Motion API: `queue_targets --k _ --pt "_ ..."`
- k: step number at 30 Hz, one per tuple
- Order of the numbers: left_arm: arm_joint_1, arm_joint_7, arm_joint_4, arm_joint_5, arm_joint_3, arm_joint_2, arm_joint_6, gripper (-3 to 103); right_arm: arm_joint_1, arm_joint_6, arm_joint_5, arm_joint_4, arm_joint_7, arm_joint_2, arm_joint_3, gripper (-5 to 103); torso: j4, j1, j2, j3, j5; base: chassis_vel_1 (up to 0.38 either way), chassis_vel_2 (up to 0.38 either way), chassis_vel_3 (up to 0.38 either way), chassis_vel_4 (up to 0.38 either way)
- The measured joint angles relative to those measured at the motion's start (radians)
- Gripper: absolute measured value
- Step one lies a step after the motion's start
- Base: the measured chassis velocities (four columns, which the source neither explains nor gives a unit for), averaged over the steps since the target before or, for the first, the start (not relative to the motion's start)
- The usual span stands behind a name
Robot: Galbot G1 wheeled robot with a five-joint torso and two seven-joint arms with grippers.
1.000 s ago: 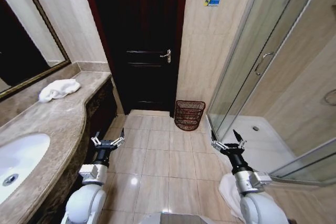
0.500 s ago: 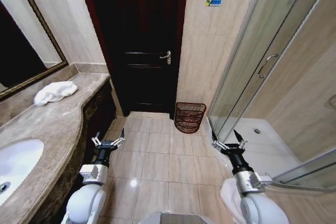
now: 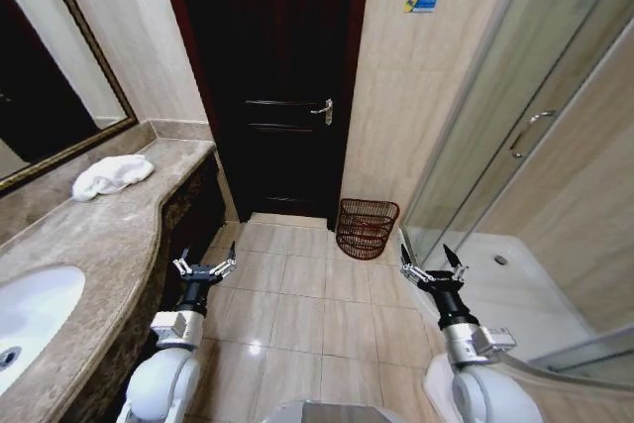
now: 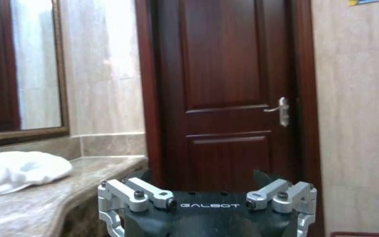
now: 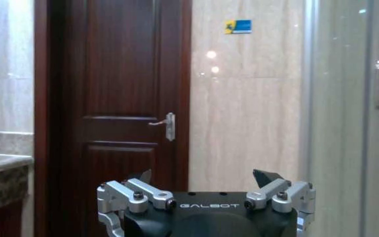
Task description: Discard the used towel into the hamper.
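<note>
A crumpled white towel lies on the marble counter at the far left, by the mirror; the left wrist view has the towel too. The hamper, a red-brown wire basket, stands on the tiled floor against the wall beside the dark door. My left gripper is held above counter height next to the counter front, open and empty. Out over the floor near the shower edge, my right gripper is open and empty as well. Both point toward the door.
A dark wooden door with a lever handle faces me. A sink basin is set in the counter at near left. A glass shower enclosure with a raised white tray fills the right side. Beige floor tiles run between counter and shower.
The whole head view has shifted, so the camera moved: the door and hamper sit slightly further right and lower. Both grippers keep the same open pose.
</note>
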Motion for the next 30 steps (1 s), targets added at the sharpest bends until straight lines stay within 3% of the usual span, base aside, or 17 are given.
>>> queue_targets --k 30 --pt "0.006 -0.004 0.0 -0.001 -0.008 -0.001 -0.019 100 -0.003 -0.019 -0.007 0.015 -0.011 0.002 -0.001 100 0.0 0.0 0.0 0.0 -0.0001 0.012 0.161 0.161 0.013"
